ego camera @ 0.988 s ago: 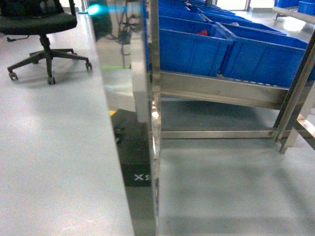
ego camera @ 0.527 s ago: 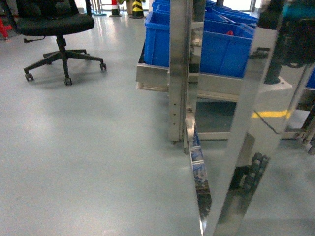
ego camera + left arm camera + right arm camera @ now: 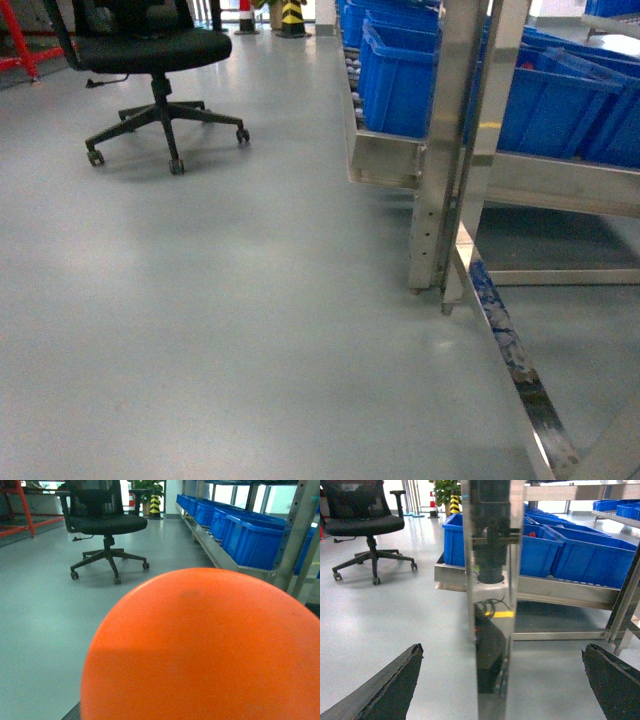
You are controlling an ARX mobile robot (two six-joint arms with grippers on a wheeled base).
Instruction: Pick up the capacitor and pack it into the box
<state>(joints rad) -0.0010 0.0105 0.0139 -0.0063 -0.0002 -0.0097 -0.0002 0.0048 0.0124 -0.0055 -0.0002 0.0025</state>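
**Capacitor fills the left wrist view, beside the rack aisle**

The capacitor [image 3: 205,647] sits right up against the left wrist camera, a smooth orange globe blocking most of that view. The left tool is clamped on the capacitor. The right tool [image 3: 505,690] is spread wide, its two dark fingertips [image 3: 390,687] at the lower corners with a polished steel post [image 3: 492,595] standing between them further off.

Beyond that stretches a grey, glossy floor [image 3: 220,300]. A steel rack [image 3: 450,160] carries a row of blue bins [image 3: 405,80] on a slanted lower shelf. A black office chair [image 3: 160,60] on castors stands on the open floor, and a yellow-and-black striped bollard [image 3: 292,14] stands far back. I can read no writing or labels anywhere.
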